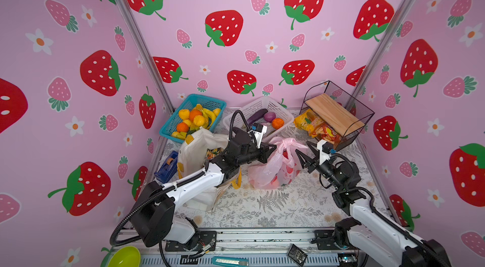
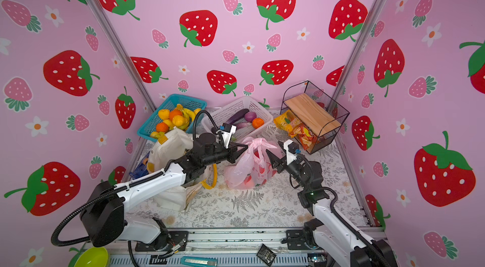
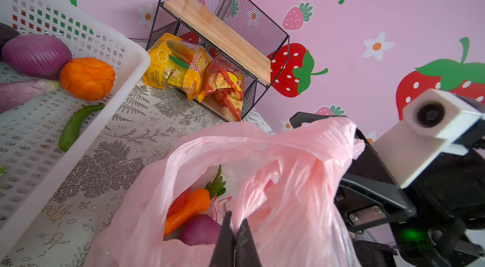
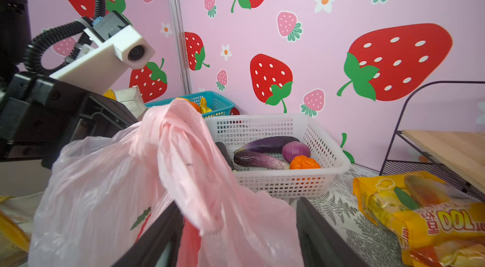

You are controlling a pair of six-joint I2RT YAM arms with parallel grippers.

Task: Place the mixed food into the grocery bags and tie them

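My left gripper (image 3: 236,219) pinches the pink bag (image 3: 288,173). My right gripper (image 4: 238,200), jaws apart, straddles its bunched handles (image 4: 178,131). Tying seems underway; next I should clamp those handles.

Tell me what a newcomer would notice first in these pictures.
The giant red strawberries on the pink walls all around. Then the pink plastic bag at mid-table, vegetables inside, its rim pinched by the shut left end effector while the right end effector stands open beside it.
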